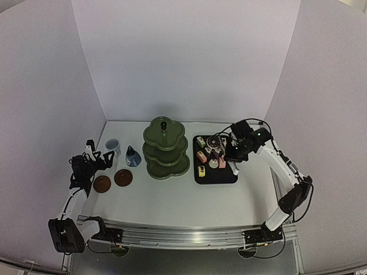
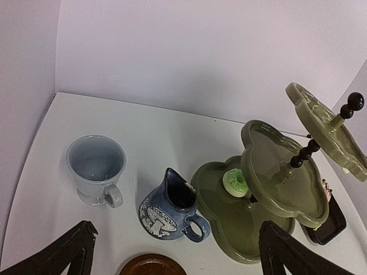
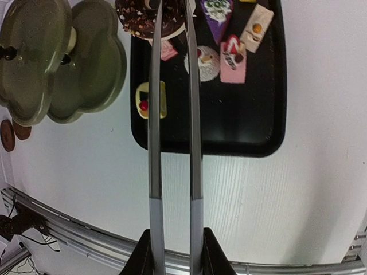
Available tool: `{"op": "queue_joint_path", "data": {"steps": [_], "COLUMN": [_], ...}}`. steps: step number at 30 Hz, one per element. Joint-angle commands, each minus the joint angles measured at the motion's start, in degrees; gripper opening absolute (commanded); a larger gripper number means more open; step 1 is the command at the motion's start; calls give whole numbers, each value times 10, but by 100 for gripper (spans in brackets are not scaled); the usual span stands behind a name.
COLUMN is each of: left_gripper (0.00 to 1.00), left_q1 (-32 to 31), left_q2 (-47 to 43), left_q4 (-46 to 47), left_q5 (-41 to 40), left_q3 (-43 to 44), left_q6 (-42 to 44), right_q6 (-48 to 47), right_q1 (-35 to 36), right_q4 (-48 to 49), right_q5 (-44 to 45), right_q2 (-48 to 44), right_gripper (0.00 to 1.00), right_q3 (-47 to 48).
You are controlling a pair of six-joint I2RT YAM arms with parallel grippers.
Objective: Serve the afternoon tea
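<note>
**Tea things on a white desk, tongs at the donut**

From above: a matt white desk (image 1: 172,200), boxed in by plain pale walls (image 1: 183,57) at the back and on both sides, with a metal rail (image 1: 172,235) along the near edge. At mid-desk, the olive three-tier stand (image 1: 166,148). Left of it the blue jug (image 1: 133,156), then the pale cup (image 1: 113,146). Two brown coasters (image 1: 123,177) side by side, nearer the rail. Just right of the stand, a black tray (image 1: 221,176) carrying small cakes (image 1: 202,156). Left pincer (image 1: 98,153) beside the cup, spread wide and empty. Right pincer (image 1: 229,150) over the tray's right part.

Left wrist: the same bare white surface, meeting the blank wall in a crisp, straight line. Cup and jug upright, a little apart. Rim of one coaster at the bottom edge. One green-and-white cake (image 2: 235,182) on the stand's lowest tier. Dark fingers (image 2: 74,252) far apart at the two lower corners.

Right wrist: desk faintly grained here, rail across the bottom. Right pincer clamped narrow on thin metal tongs (image 3: 155,172). Both blades run up the middle to a chocolate donut (image 3: 135,17) near the middle of the tray's back edge, one blade across its hole, the other at its rim. Donut resting or lifted: cannot tell. Other cakes loose on the tray.
</note>
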Motion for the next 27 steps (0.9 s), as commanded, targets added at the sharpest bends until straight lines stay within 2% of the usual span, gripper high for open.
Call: {"op": "queue_joint_path", "data": {"steps": [1, 9, 27], "left_gripper": [100, 100, 100], "left_q1": [-1, -2, -1], "left_q2": [-9, -30, -26], "left_q4": [2, -16, -11], "left_q5": [-13, -23, -30], "left_q3": [0, -18, -9], "left_q6": [17, 20, 35], "right_q6": [-40, -58, -10], "right_q1": [20, 42, 68], "right_q4": [69, 149, 208], "right_q5": [-7, -29, -111], "right_q2": [95, 179, 276], "right_gripper": [0, 0, 0], "right_q3": [49, 108, 136]}}
